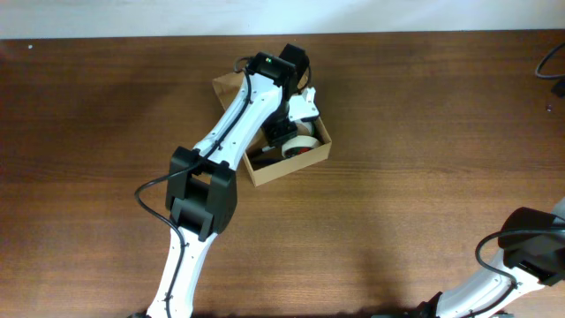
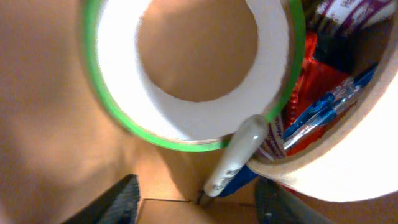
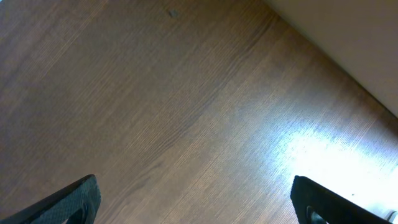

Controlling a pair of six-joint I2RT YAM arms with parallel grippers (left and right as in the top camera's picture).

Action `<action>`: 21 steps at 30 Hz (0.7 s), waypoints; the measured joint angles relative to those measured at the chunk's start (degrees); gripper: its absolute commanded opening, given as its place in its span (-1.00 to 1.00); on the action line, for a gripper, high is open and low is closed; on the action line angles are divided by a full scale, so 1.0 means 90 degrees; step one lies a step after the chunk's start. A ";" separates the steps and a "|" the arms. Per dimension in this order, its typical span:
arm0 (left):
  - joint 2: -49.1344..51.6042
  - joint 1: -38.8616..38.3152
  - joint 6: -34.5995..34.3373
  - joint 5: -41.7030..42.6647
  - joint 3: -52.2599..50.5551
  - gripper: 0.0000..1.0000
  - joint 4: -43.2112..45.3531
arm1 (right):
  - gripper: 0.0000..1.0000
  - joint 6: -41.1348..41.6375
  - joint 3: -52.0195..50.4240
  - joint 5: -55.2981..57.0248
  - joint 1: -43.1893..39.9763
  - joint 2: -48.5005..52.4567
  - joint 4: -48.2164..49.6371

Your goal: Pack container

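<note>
The container point(image 1: 265, 171), a small tan cardboard box with an open top, sits at the table's middle. My left gripper point(image 1: 285, 131) reaches down inside it. In the left wrist view the left gripper point(image 2: 196, 200) stands open just above the box floor point(image 2: 186, 211). A white tape roll with a green edge point(image 2: 193, 81) leans ahead of it. A grey-white marker point(image 2: 239, 155) lies with its tip between the jaws, unclamped. Blue pens point(image 2: 323, 112) and a beige tape roll point(image 2: 348, 174) lie to the right. My right gripper point(image 3: 196, 205) is open over bare wood.
The box's cardboard wall point(image 2: 50, 124) rises close on the left of the left gripper. The right arm point(image 1: 530, 252) rests at the table's near right corner. A dark cable point(image 1: 552, 62) lies at the far right edge. A pale wall point(image 3: 348, 37) borders the table.
</note>
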 measured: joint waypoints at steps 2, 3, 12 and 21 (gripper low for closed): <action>0.0000 0.0000 -0.0080 0.0000 0.0129 0.23 -0.0056 | 0.98 -0.0002 0.0000 -0.0002 0.0000 0.0000 0.0000; -0.0005 0.0000 -0.0129 0.0000 0.0168 0.23 -0.0073 | 0.99 0.0000 0.0000 0.0000 0.0000 0.0000 -0.0002; -0.0658 -0.0017 -0.0607 -0.0250 0.0192 0.17 -0.0165 | 0.98 0.0000 0.0000 0.0000 0.0000 0.0000 0.0000; -0.2883 0.0340 -0.1236 -0.0835 0.0231 -0.10 0.0046 | 0.98 -0.0002 0.0000 0.0000 0.0000 0.0000 0.0000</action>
